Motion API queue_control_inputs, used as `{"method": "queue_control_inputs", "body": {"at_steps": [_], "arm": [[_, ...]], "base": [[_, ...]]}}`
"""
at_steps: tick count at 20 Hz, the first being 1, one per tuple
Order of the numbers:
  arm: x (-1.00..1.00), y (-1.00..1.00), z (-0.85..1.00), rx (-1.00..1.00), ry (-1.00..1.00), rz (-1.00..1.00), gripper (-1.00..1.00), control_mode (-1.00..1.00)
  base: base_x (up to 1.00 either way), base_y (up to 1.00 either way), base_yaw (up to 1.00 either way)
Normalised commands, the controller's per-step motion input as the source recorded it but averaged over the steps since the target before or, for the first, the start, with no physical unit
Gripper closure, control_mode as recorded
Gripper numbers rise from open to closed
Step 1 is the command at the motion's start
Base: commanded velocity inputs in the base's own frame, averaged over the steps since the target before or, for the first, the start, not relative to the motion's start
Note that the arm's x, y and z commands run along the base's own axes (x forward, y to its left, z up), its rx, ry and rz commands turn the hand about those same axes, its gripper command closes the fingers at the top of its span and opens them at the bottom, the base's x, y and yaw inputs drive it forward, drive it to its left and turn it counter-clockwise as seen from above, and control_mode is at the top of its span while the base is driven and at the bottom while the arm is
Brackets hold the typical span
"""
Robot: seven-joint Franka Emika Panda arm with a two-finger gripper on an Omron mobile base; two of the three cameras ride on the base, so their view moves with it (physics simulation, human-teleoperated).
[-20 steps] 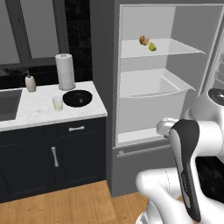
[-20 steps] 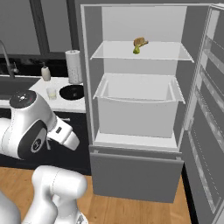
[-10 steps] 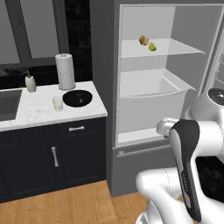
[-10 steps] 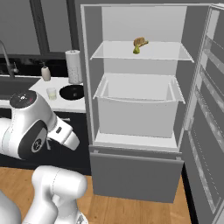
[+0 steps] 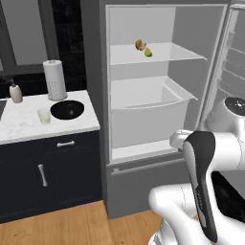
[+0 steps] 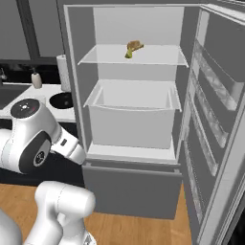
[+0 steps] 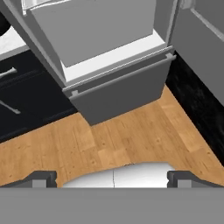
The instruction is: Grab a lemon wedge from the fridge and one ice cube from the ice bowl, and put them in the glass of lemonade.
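Facing the open fridge (image 5: 91,72), jaws apart and empty, I judge the lemon wedge (image 5: 148,52) comes next: reach up to its shelf.

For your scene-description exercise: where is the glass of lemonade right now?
In the left base view the glass of lemonade stands on the white counter, just left of the ice bowl and below the paper-towel roll.

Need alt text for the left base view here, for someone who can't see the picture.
An open fridge shows pale shelves, with a small lemon wedge beside a brownish item on the top shelf. To its left, a counter holds a black ice bowl, a glass of lemonade, a paper-towel roll and a soap bottle. The white robot arm fills the lower right.
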Motion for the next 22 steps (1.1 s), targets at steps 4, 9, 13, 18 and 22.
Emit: {"method": "queue_control_inputs", "body": {"at_steps": [4,9,13,18,22], "arm": [[0.00,0.00,0.00,0.00,0.00,0.00,-1.00,1.00],[0.00,0.00,0.00,0.00,0.00,0.00,-1.00,1.00],[0.00,0.00,0.00,0.00,0.00,0.00,-1.00,1.00],[0.00,0.00,0.00,0.00,0.00,0.00,-1.00,1.00],[0.00,0.00,0.00,0.00,0.00,0.00,-1.00,1.00]], "base": [[0.00,-0.60,-0.02],[0.27,0.00,0.02],[0.82,0.00,0.03],[1.00,-0.07,0.05],[1.00,-0.11,0.07]]}}
